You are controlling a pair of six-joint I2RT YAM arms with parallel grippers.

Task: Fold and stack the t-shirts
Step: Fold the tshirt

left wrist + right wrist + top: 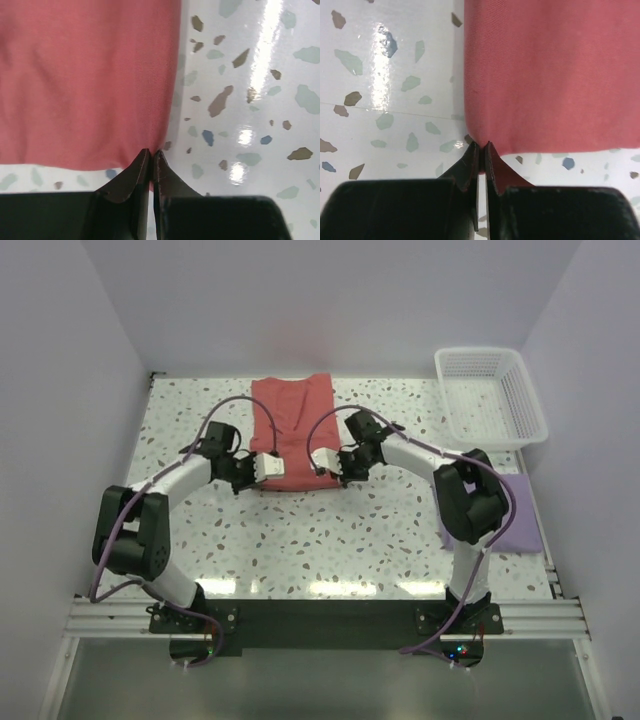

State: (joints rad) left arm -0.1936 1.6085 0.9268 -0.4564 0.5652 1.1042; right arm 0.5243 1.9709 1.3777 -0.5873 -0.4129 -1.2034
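Note:
The salmon red t-shirt [291,430] lies as a long folded strip at the middle back of the table. My left gripper [262,472] is shut on its near left corner; in the left wrist view the jaws [151,153] pinch the red cloth [85,75]. My right gripper [327,468] is shut on its near right corner; in the right wrist view the jaws [481,146] pinch the red cloth [555,70]. The lavender t-shirt [520,522] lies folded at the right edge, partly hidden behind my right arm.
A white lattice basket [490,395] stands at the back right. The terrazzo table [330,540] is walled on the left, back and right. My arm bases sit on the rail at the near edge.

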